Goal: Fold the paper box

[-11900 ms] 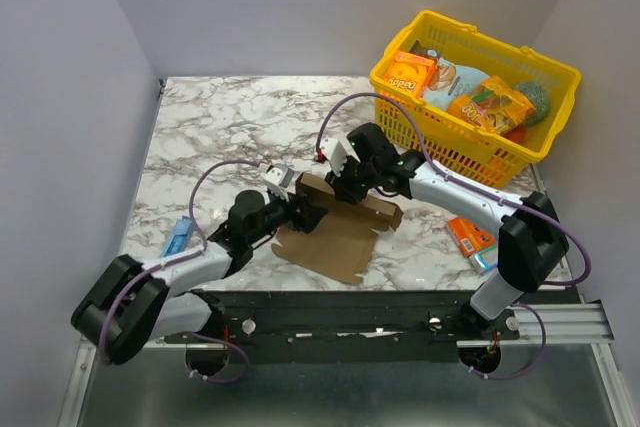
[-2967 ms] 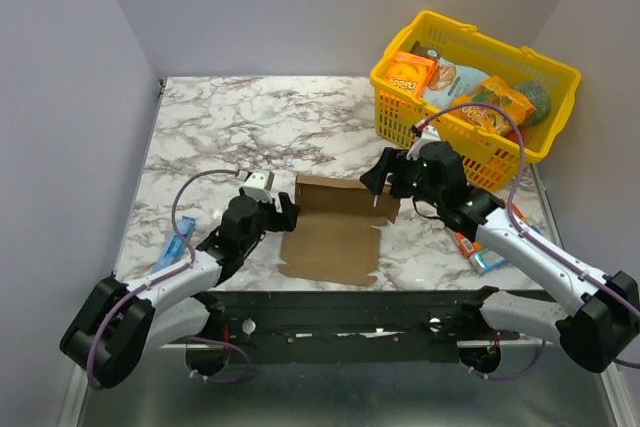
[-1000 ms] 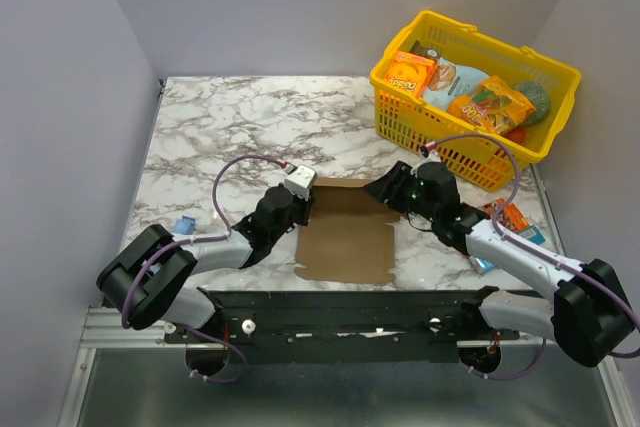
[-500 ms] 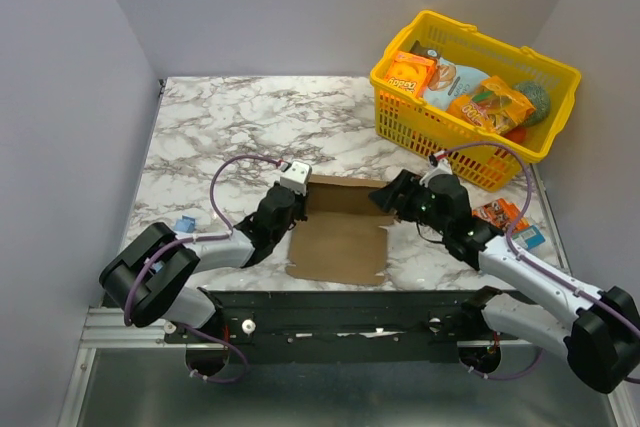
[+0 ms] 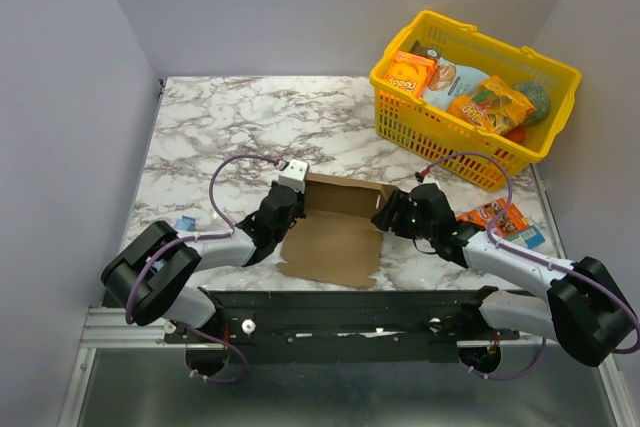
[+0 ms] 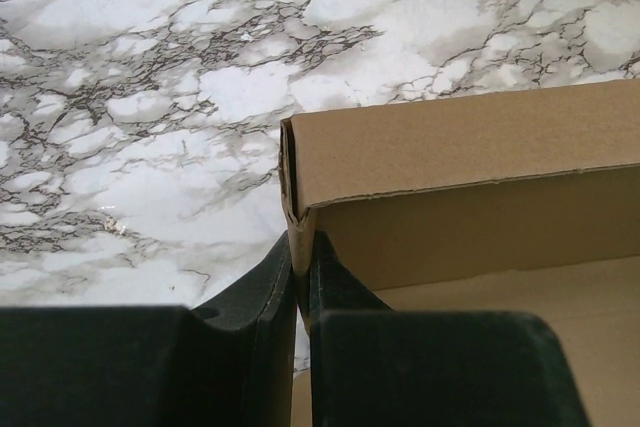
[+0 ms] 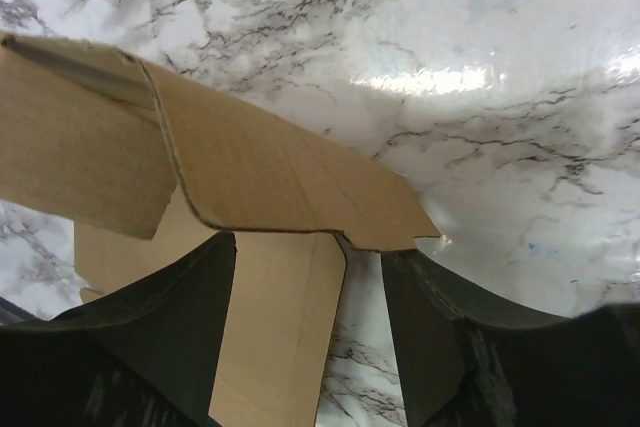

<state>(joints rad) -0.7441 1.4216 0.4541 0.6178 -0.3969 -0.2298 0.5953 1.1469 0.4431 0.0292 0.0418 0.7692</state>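
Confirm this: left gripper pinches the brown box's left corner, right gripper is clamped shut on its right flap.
One error. The left gripper does pinch the paper box at its left corner, but the right gripper is open: the right wrist view shows its jaws wide apart, the flap across the gap.

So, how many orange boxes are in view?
2 orange boxes: one in the yellow basket's left corner, one on the table beside the right arm. The basket may hide more.

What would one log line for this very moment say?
paper box: back wall raised, front panel flat | left gripper: shut on its left corner | right gripper: open at its right flap
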